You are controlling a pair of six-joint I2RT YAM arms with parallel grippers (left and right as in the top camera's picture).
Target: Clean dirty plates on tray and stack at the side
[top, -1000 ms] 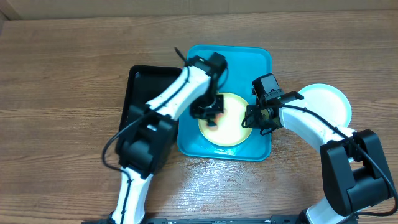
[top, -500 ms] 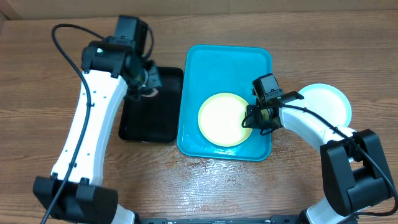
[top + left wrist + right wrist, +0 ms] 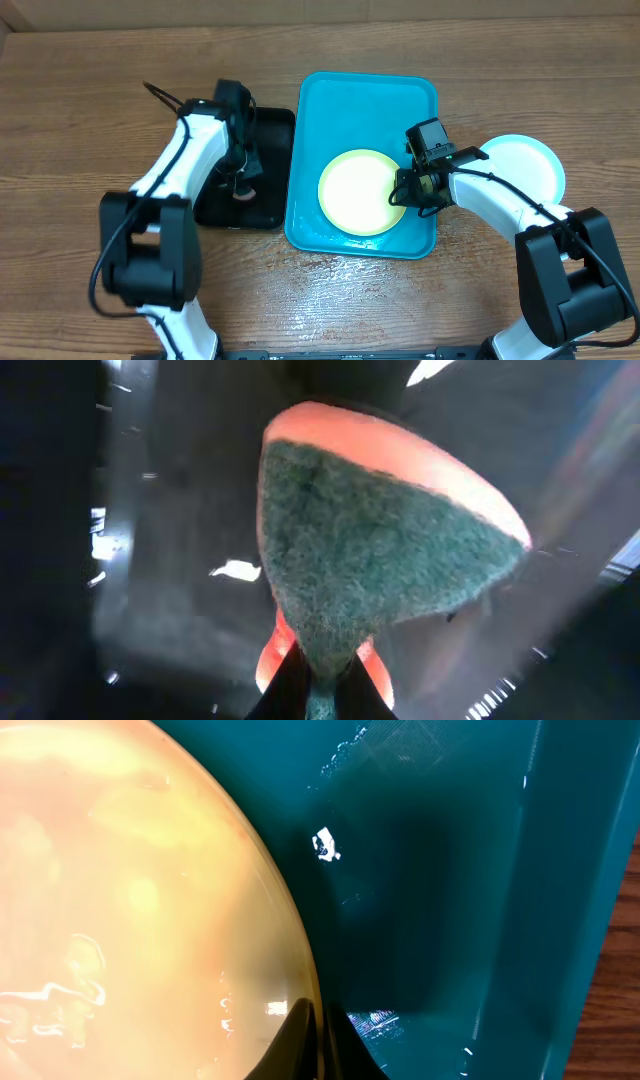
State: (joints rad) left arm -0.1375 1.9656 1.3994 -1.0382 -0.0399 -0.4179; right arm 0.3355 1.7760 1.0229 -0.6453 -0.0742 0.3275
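Observation:
A pale yellow plate (image 3: pixel 358 191) lies in the turquoise tray (image 3: pixel 340 100). My right gripper (image 3: pixel 408 192) is shut on its right rim; the wrist view shows the fingers (image 3: pixel 322 1050) pinching the plate's edge (image 3: pixel 130 890) over the tray floor (image 3: pixel 440 880). A white plate (image 3: pixel 528 163) sits on the table to the right of the tray. My left gripper (image 3: pixel 240 185) is over the black tray (image 3: pixel 270 135), shut on an orange sponge with a green scrub face (image 3: pixel 380 550), which it holds against the black tray's floor. A third plate is not visible.
The black tray stands directly left of the turquoise tray. The wooden table (image 3: pixel 100 100) extends on all sides. My right arm crosses between the white plate and the turquoise tray.
My left arm left the yellow plate, swung left and came down into the black tray with the sponge. The right arm has not moved.

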